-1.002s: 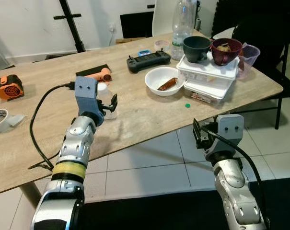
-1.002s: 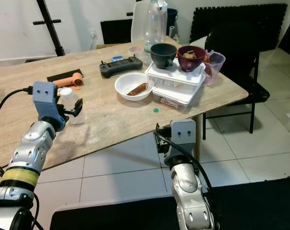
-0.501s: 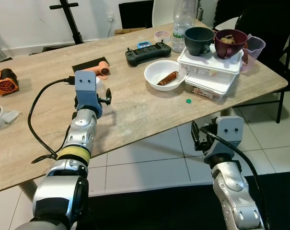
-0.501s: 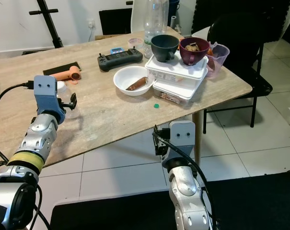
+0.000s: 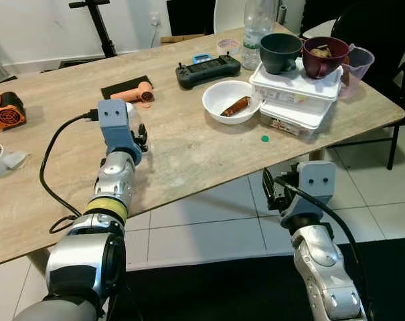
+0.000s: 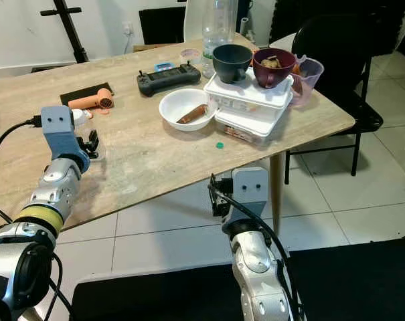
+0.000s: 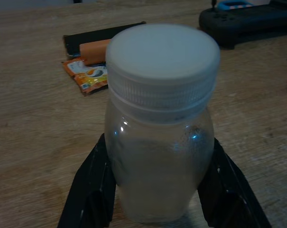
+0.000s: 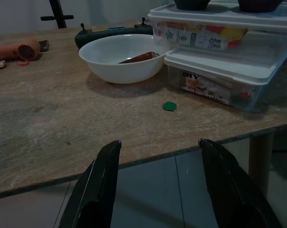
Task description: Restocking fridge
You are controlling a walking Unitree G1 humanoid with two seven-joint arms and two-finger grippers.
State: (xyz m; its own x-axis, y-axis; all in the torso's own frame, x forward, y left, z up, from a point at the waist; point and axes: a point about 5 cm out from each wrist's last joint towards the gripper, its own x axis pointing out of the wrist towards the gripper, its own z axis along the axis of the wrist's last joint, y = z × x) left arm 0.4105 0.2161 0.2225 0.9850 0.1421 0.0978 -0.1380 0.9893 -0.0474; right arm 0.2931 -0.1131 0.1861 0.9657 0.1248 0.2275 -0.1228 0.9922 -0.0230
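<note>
- The left gripper (image 7: pixel 157 190) is sitting low over the wooden table (image 5: pixel 189 154) on the left side, its two black fingers (image 7: pixel 91 190) lying one on each side of a small clear jar (image 7: pixel 160 128) with a white screw lid; the pads appear to be pressing on the jar's body, so it is clamped on it.
- The jar is standing upright on the table, just near of an orange hair dryer (image 5: pixel 132 95) and a small orange sachet (image 7: pixel 86 76).
- The right gripper (image 8: pixel 160 190) is hanging off the near edge of the table, over the tiled floor (image 5: pixel 209 221), with its fingers spread apart and nothing between them.
- Ahead of it on the table, a white bowl (image 5: pixel 230 101) is holding a brown piece of food, and a small green cap (image 5: pixel 264 139) is lying near the edge.
- To the right, two stacked clear lidded containers (image 5: pixel 297 100) are carrying a dark bowl (image 5: pixel 280 52) and a maroon bowl (image 5: pixel 325 56).
- A black controller (image 5: pixel 207 68) is lying and a plastic bottle (image 5: pixel 258 23) is standing farther back.
</note>
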